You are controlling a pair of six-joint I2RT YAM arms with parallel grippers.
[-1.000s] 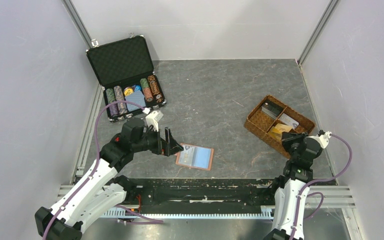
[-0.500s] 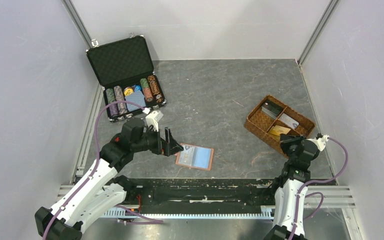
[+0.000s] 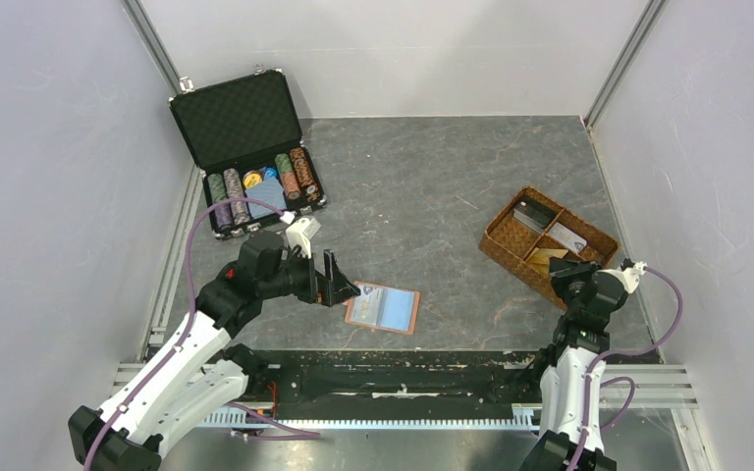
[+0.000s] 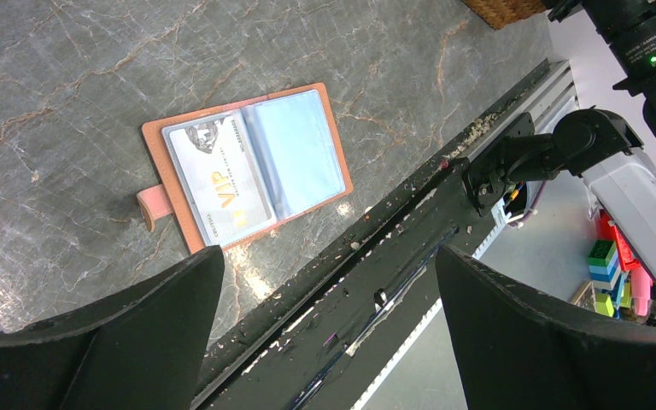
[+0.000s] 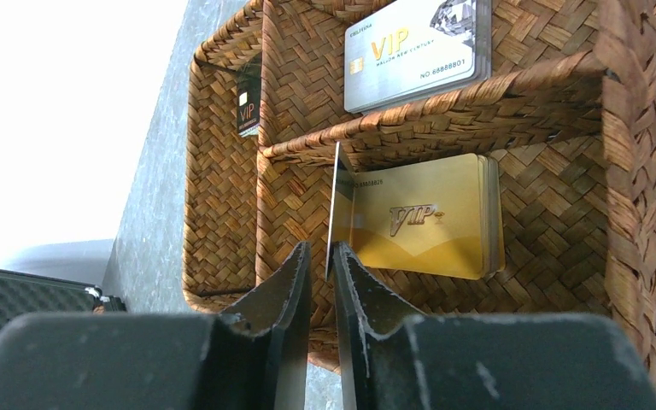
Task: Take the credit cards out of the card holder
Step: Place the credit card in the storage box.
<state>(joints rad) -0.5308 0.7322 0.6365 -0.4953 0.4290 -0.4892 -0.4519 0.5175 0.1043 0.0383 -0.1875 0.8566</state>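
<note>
- Our right gripper [image 5: 318, 256] has its jaws slightly parted, wider than the thin card [image 5: 334, 196] standing on edge between their tips. We judge that card let go.
- Just beyond it, gold cards [image 5: 427, 218] lie in the nearest pocket of the basket [image 5: 222, 171]. Silver cards [image 5: 414, 47] lie in the pocket past that.
- Our left gripper [image 4: 326, 260] gapes wide and holds nothing.
- Just ahead of it lies the card holder [image 4: 307, 94], opened flat, tan with pale blue sleeves.
- One pale card [image 4: 222, 175] sits in a sleeve, so we judge the task nearly done.
</note>
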